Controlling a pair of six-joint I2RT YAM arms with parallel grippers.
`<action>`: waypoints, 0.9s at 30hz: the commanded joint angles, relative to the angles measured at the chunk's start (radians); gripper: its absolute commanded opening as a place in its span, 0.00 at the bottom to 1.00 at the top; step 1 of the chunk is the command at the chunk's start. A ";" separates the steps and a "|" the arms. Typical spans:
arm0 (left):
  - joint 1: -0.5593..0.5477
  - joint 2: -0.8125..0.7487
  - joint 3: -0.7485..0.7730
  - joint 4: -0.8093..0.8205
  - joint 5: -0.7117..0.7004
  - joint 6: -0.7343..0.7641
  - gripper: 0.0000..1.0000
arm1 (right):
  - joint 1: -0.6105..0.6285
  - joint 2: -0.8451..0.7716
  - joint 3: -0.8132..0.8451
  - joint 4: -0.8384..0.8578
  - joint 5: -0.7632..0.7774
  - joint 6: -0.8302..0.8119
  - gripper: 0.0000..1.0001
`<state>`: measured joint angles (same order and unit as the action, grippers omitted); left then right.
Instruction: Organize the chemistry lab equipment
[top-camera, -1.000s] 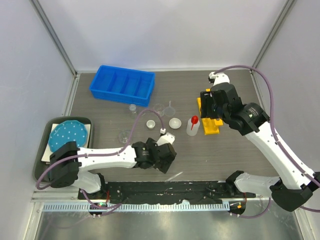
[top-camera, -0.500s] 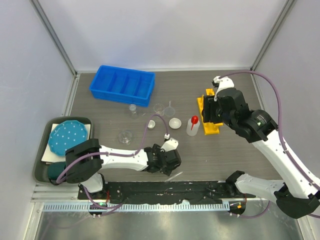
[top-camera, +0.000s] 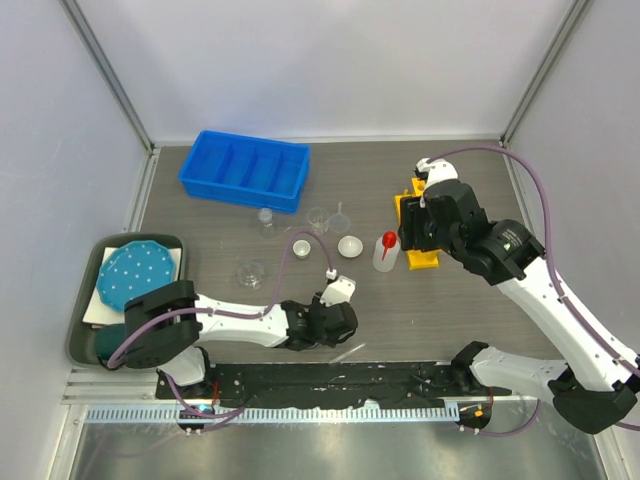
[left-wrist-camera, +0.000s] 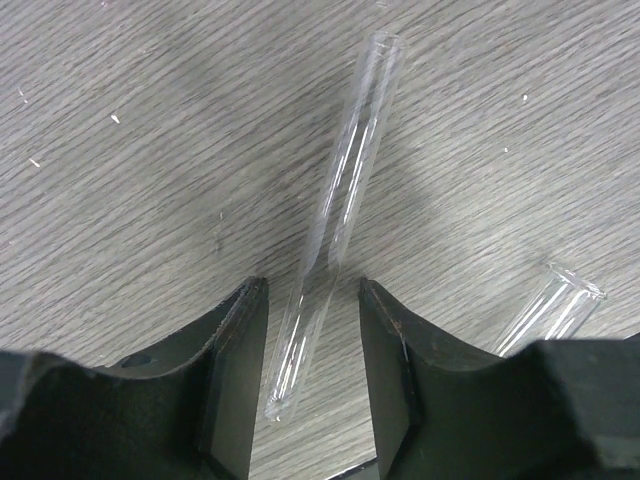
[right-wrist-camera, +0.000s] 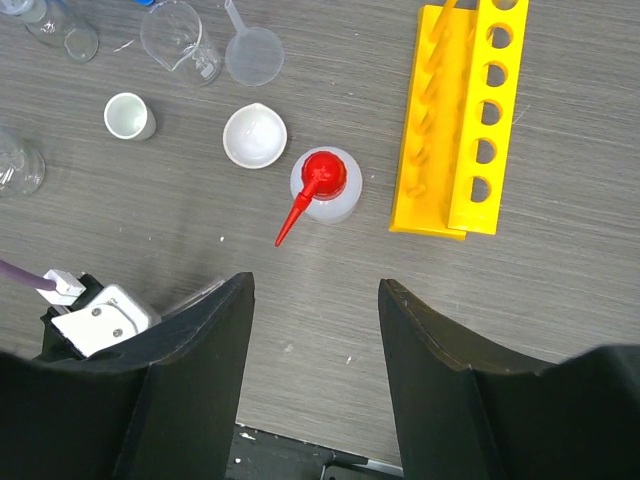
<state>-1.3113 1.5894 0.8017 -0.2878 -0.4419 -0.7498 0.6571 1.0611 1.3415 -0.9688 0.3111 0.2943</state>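
Glass tube (left-wrist-camera: 338, 200) between parted left gripper (left-wrist-camera: 310, 285) jaws, second tube (left-wrist-camera: 552, 310) beside; right gripper (right-wrist-camera: 315, 283) parted above red-capped bottle (right-wrist-camera: 326, 186), rack (right-wrist-camera: 462, 120).

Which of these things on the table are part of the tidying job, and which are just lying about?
Part of the job:
yellow holed plastic rack
red-capped clear squeeze bottle
white round dish
clear funnel
small clear glass beaker
thin clear tubes

Just lying about:
teal dotted plate
dark grey tray beneath it
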 joint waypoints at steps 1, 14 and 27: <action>-0.002 0.029 -0.096 -0.037 0.035 -0.016 0.45 | 0.027 0.011 -0.005 0.044 0.006 0.026 0.57; -0.002 -0.008 -0.121 -0.057 0.023 -0.022 0.19 | 0.116 0.043 0.002 0.047 0.083 0.069 0.56; 0.000 -0.367 0.079 -0.378 0.069 0.115 0.14 | 0.119 -0.007 0.015 -0.005 0.172 0.039 0.57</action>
<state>-1.3136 1.3605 0.7918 -0.5690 -0.4400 -0.7025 0.7715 1.1080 1.3388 -0.9710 0.4259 0.3420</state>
